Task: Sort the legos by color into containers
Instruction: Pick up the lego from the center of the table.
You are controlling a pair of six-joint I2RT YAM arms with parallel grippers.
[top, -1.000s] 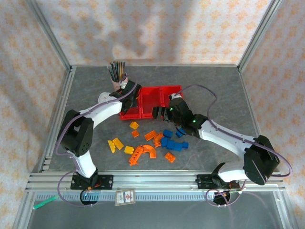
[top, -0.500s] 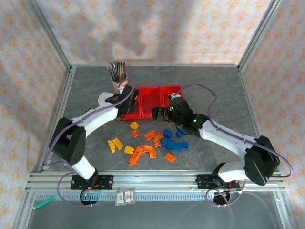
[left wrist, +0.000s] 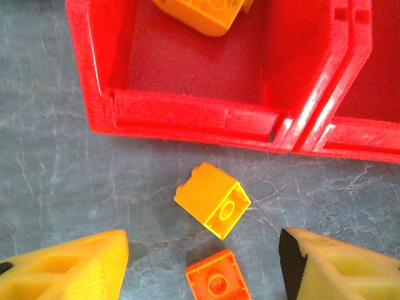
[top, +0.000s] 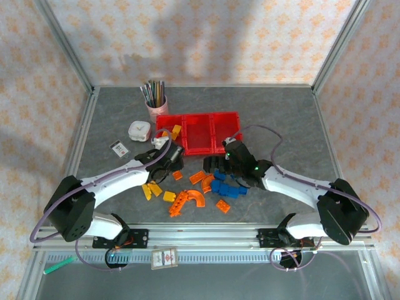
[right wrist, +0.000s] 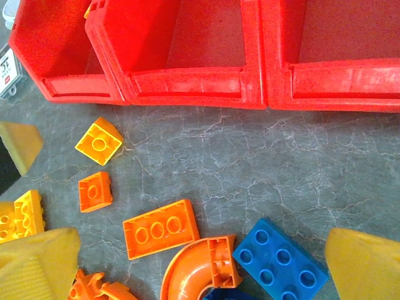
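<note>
White card (right wrist: pixel 7 67) near the red containers (right wrist: pixel 187 84) bears illegible print.

— Where do you look from?
— My top camera sits high behind my bases, facing down and forward over the whole bench (top: pixel 281 119). My 2 wrist cameras hang close above it, facing down.
— What do they share?
— Both catch the near wall of the red bins (left wrist: pixel 187 115) and the same small yellow block (left wrist: pixel 212 200) before it.
</note>
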